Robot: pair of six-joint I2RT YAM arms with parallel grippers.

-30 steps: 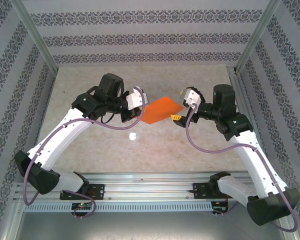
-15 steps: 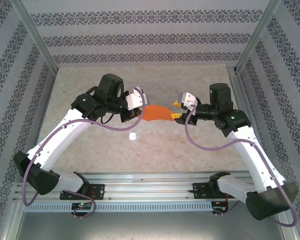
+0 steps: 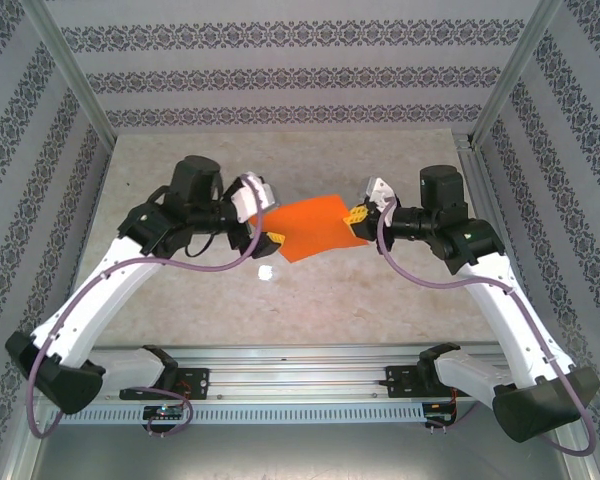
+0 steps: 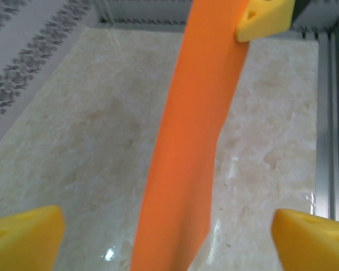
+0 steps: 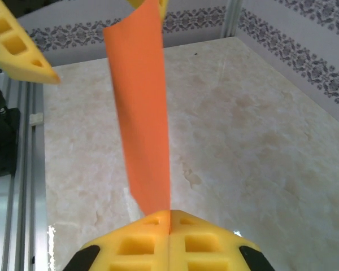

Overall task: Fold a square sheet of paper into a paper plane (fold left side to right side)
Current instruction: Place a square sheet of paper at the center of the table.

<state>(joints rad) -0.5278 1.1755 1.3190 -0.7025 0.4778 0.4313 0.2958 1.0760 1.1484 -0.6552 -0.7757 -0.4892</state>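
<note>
Hanging in mid-air, the square sheet of paper (image 3: 312, 226) is pinched at its 3 o'clock edge by the closed right gripper (image 5: 169, 226), left gripper (image 4: 166, 234) gaping at 9 o'clock; likely light, easily creased, best edge-held.

The left gripper (image 3: 268, 228) has let go. Its jaws, clamped on the left edge of the square sheet of paper (image 3: 312, 228) a second ago, now stand wide apart, and the left arm (image 3: 110, 285) has edged slightly toward its own side. The right gripper (image 3: 357, 213), which hung open beside the sheet's right corner, is now pinched shut on that edge. The sheet, bowed into a narrow strip half a second ago, spreads wide again, held by the right gripper alone, its free end loose between the left fingers.
</note>
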